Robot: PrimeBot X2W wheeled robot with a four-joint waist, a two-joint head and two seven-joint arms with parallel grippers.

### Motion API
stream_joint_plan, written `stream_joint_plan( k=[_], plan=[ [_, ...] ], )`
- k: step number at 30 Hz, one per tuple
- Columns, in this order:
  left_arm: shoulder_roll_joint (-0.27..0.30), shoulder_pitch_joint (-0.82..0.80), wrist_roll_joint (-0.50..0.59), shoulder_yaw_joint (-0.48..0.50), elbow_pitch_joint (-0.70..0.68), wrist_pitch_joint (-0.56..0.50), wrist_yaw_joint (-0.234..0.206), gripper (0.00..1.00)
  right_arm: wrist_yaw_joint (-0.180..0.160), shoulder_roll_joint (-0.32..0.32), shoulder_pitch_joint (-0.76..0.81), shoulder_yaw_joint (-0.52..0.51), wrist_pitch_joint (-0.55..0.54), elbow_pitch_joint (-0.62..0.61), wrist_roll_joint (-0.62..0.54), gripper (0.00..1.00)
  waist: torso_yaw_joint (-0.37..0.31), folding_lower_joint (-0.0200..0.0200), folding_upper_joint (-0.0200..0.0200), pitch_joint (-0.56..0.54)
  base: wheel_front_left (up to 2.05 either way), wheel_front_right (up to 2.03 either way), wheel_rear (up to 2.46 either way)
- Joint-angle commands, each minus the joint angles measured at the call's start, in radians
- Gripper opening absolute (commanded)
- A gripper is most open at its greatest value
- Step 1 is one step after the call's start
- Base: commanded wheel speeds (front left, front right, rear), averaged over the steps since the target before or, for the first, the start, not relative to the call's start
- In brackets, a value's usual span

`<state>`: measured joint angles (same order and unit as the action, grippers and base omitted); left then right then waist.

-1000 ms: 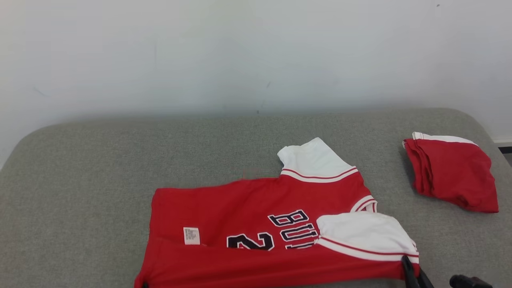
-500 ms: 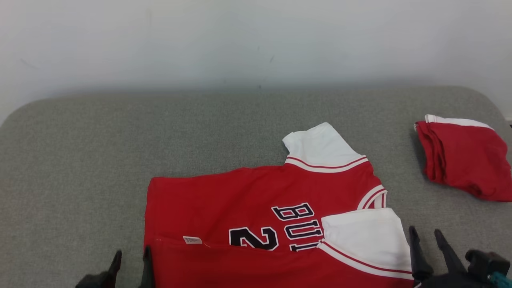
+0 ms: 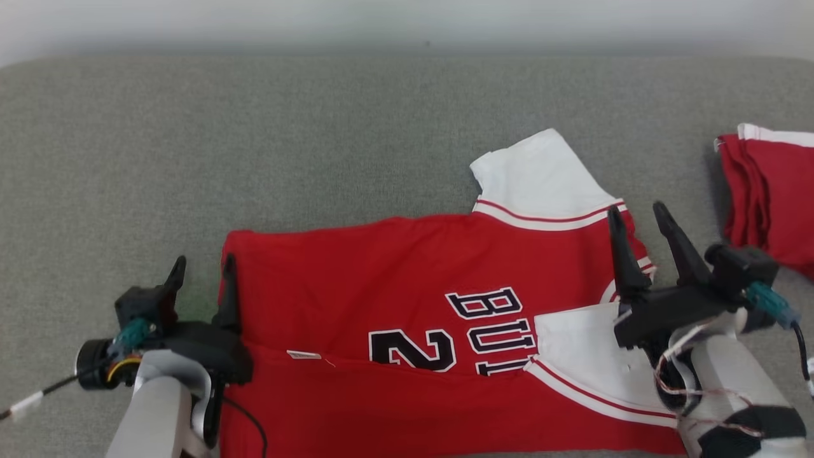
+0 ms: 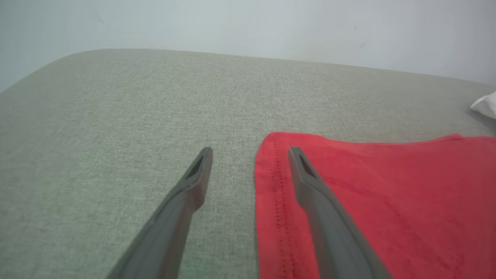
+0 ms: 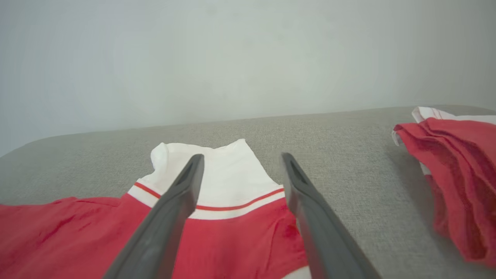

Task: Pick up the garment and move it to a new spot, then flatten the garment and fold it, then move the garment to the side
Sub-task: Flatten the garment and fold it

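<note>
The garment is a red jersey with white sleeves and dark lettering. It lies flat on the grey cushion with its near edge folded up over the front. My left gripper is open at the garment's left hem and holds nothing. In the left wrist view one finger is over the red cloth and the other over bare cushion. My right gripper is open above the collar end and is also empty. In the right wrist view, the right gripper points at the far white sleeve.
A second red and white garment lies folded at the right edge, also in the right wrist view. The grey upholstered surface runs bare to the left and behind the jersey, up to a pale wall.
Both grippers have opened and let go of the garment's near corners, then moved forward over it. The head camera has tilted down, so the whole picture has shifted.
</note>
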<state>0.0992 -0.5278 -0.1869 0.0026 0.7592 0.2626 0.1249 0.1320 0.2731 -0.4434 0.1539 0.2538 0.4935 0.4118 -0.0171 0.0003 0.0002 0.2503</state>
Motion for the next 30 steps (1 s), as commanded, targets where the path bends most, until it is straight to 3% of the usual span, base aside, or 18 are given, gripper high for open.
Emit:
stream_joint_plan(
  k=[1, 11, 12, 14, 15, 17, 18, 30],
  plan=[
    [0.007, -0.031, -0.011, -0.012, 0.024, 0.003, 0.007, 1.00, -0.003, 0.010, -0.028, 0.014, -0.004, 0.009, -0.007, 1.00, 0.009, -0.0003, -0.0002, 0.042, 0.00, 0.00, 0.00],
    [0.023, -0.167, -0.095, -0.137, 0.195, 0.002, 0.004, 1.00, -0.003, 0.051, -0.196, 0.110, -0.040, 0.086, -0.009, 1.00, 0.026, -0.0003, -0.0002, 0.079, 0.00, 0.00, 0.00],
    [0.025, -0.178, -0.104, -0.148, 0.206, 0.002, 0.004, 0.95, -0.003, 0.055, -0.219, 0.121, -0.044, 0.093, -0.009, 1.00, 0.028, -0.0003, -0.0002, 0.083, 0.00, 0.00, 0.00],
    [0.026, -0.197, -0.117, -0.172, 0.225, 0.002, 0.004, 0.77, -0.003, 0.058, -0.255, 0.144, -0.067, 0.114, 0.000, 1.00, 0.033, -0.0003, -0.0002, 0.091, 0.00, 0.00, 0.00],
    [0.022, -0.207, -0.122, -0.188, 0.234, 0.002, 0.004, 0.54, -0.003, 0.061, -0.273, 0.156, -0.083, 0.129, 0.005, 1.00, 0.036, -0.0003, -0.0002, 0.094, 0.00, 0.00, 0.00],
    [0.014, -0.222, -0.136, -0.224, 0.253, 0.001, 0.005, 0.31, -0.003, 0.068, -0.313, 0.179, -0.129, 0.164, 0.012, 1.00, 0.043, -0.0003, -0.0002, 0.100, 0.00, 0.00, 0.00],
    [0.012, -0.229, -0.143, -0.241, 0.259, 0.001, 0.005, 0.00, -0.003, 0.070, -0.331, 0.191, -0.147, 0.177, 0.017, 1.00, 0.047, -0.0003, -0.0002, 0.104, 0.00, 0.00, 0.00],
    [0.008, -0.269, -0.204, -0.347, 0.200, 0.000, 0.005, 0.00, -0.003, 0.120, -0.524, 0.248, -0.321, 0.418, 0.001, 1.00, 0.116, -0.0003, -0.0002, 0.145, 0.00, 0.00, 0.00]
  ],
)
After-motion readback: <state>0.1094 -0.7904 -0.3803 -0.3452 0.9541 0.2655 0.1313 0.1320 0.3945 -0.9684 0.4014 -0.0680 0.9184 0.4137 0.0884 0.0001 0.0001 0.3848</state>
